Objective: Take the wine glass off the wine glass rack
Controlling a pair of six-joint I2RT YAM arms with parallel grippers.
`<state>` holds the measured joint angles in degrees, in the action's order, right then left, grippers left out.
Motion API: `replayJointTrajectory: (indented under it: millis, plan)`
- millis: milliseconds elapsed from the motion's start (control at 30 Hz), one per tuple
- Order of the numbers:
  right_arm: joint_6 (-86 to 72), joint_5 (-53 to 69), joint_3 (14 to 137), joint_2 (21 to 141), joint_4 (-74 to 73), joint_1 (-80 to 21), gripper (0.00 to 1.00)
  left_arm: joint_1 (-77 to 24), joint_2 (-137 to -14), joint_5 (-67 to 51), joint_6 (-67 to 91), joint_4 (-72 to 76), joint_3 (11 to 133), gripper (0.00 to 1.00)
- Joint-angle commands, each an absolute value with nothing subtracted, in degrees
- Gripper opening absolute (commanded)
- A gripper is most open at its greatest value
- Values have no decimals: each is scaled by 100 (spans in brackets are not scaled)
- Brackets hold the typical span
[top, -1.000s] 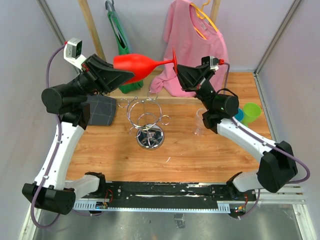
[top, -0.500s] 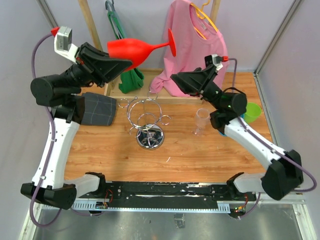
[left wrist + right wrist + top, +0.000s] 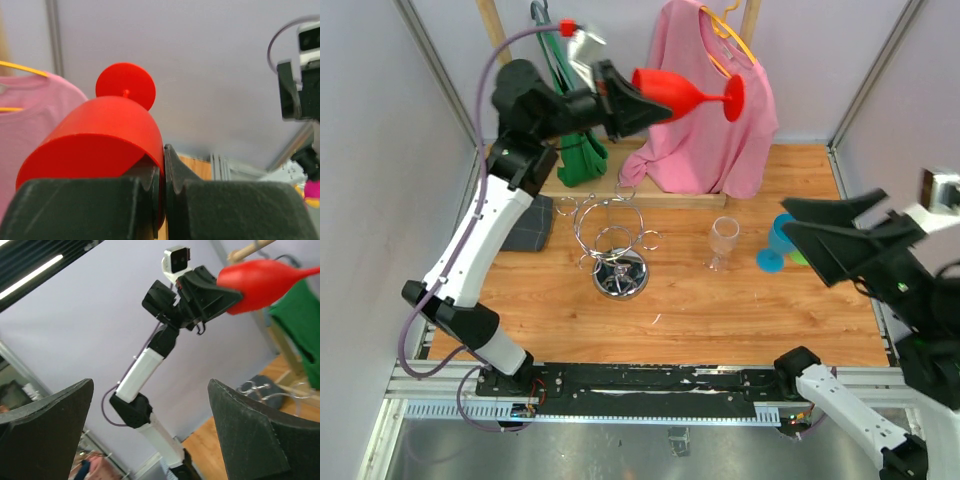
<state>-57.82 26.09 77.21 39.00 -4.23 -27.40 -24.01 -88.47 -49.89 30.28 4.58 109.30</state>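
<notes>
**Entry 1: left jaws.** Closing tight on the wine glass point(image 3: 670, 92) and pinching the thin wall of its red bowl near the rim. This is probably leaving the stem and foot free for setting down.

**Entry 2: wine glass.** Lying sideways in the air with its foot pointing right, in front of the pink shirt point(image 3: 705, 140). It is hanging high over the back of the table point(image 3: 720, 310), well apart from the wine glass rack point(image 3: 612, 235). Removal is judged to be done, with only a set-down remaining.

**Entry 3: right jaws.** Standing wide open and gripping nothing. They are sitting at the table's right edge, seemingly keeping the middle free.

**Entry 4: wine glass rack.** Standing upright at mid-table on its round shiny base, its wire rings carrying nothing.

**Entry 5: surroundings.**
- A clear glass point(image 3: 723, 240) is standing right of the rack, with a blue cup point(image 3: 775, 245) beyond it.
- A dark cloth point(image 3: 528, 215) is lying at the left.
- The bare wood in front of the rack is offering the widest landing room.
- The hanging shirt, the back rail and the side walls are crowding the raised glass, so a descent forward looks safest.
</notes>
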Motion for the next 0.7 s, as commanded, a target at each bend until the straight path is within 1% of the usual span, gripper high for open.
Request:
replayJointTrajectory:
  millis: [0,167,300,400,467,567,667]
  plan:
    - [-4166,899,8221,3472,-3377,-2681,99,-3500,-9055,-4170,121,-2114,11791,0]
    - [-4033,-623,8479,2848,-4537,-2681,99,-4496,-9394,-3528,-1122,-3404,12206,0]
    - [-3998,-1562,8664,2426,-5238,-2702,98,-5235,-9549,-2658,-2088,-4336,12238,0]
    - [-3997,-1877,8745,2279,-5579,-2743,99,-5814,-9679,-1708,-2699,-4908,12108,0]
    - [-3983,-1957,8763,2276,-5705,-2757,99,-6076,-9774,-1298,-2892,-5210,11975,0]
    - [-3966,-2021,8696,2282,-5761,-2775,99,-6339,-9943,-936,-2979,-5586,11902,0]
    - [-3980,-2130,8598,2257,-5755,-2858,99,-6479,-10032,-830,-2950,-5809,11896,0]
